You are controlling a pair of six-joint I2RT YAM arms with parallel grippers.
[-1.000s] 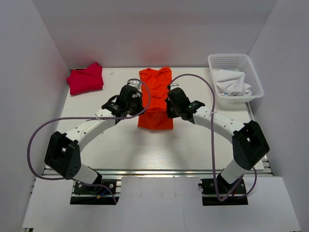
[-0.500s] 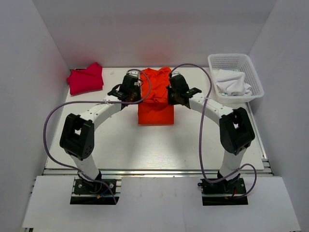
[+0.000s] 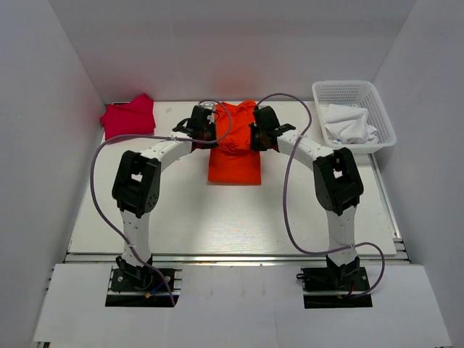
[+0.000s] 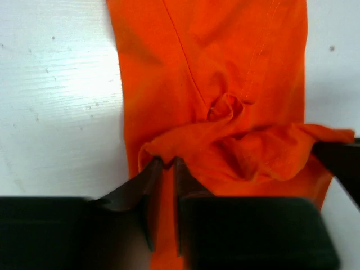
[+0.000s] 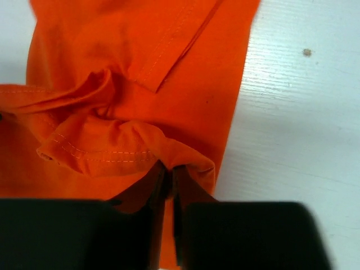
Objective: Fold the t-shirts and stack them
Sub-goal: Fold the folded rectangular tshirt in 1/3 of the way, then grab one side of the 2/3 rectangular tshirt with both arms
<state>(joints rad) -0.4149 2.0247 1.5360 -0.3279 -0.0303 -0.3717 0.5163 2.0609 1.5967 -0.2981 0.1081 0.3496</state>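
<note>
**Both end effectors pinching the orange t-shirt at the far middle of the surface**

A white, faintly grained surface [image 3: 181, 217] is carrying everything. Plain white walls [image 3: 217, 51] are closing it in at the back and on both sides. The two arms are rising from the near edge and reaching across the surface towards the back wall.

The orange t-shirt [image 3: 234, 156] is lying at the far middle of the surface as a narrow folded strip, with its near end squared off. Its far part is bunching up between the two arms. The left end effector [image 4: 164, 163] is gripping the shirt's left edge, its fingers drawn together on a raised fold of the fabric. The right end effector [image 5: 167, 167] is doing the same on the right edge, its fingers pressed tight on a stitched hem. In both wrist views the cloth between the two grips is sagging in loose wrinkles.

The crimson-pink t-shirt [image 3: 128, 117] is sitting folded in the far left corner, well apart from the orange one. A white plastic basket [image 3: 353, 90] is standing in the far right corner and holding a crumpled white cloth [image 3: 350, 125].

Purple cables [image 3: 94, 163] are looping out from both arms. The right one is arching over the bare surface between the orange t-shirt and the basket. From above, the two wrists are covering the orange t-shirt's side edges where they are gripping it.
</note>
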